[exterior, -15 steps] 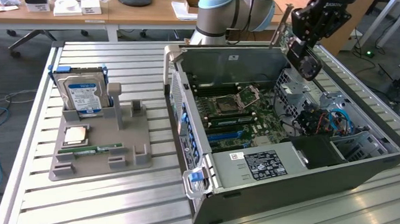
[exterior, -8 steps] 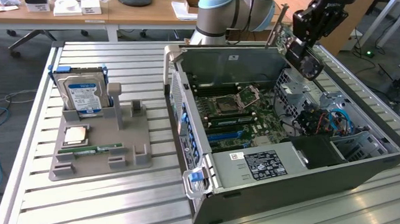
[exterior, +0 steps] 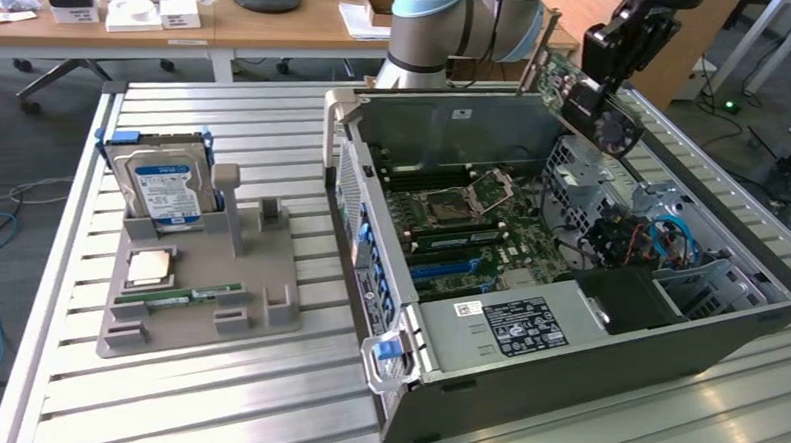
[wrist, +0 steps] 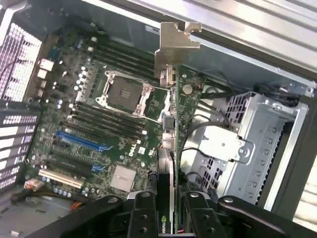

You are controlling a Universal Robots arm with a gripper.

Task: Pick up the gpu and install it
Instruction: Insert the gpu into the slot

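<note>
The gpu (exterior: 572, 85), a dark green board with a fan and a long pale metal bracket (exterior: 545, 50), hangs tilted over the back right corner of the open computer case (exterior: 577, 350). My gripper (exterior: 600, 78) is shut on it. In the wrist view the gpu (wrist: 171, 148) appears edge-on between my two black fingers (wrist: 143, 214), its bracket (wrist: 176, 43) pointing away towards the case's wall. Below it lies the motherboard (wrist: 104, 124) with its blue expansion slot (wrist: 81, 141); the card is above the board and does not touch it.
A grey fixture (exterior: 200, 273) on the slatted table at the exterior view's left holds a silver hard drive (exterior: 168, 187), a processor chip (exterior: 149, 266) and a green memory stick (exterior: 179, 297). A metal drive cage (wrist: 252, 144) and cables sit beside the card inside the case.
</note>
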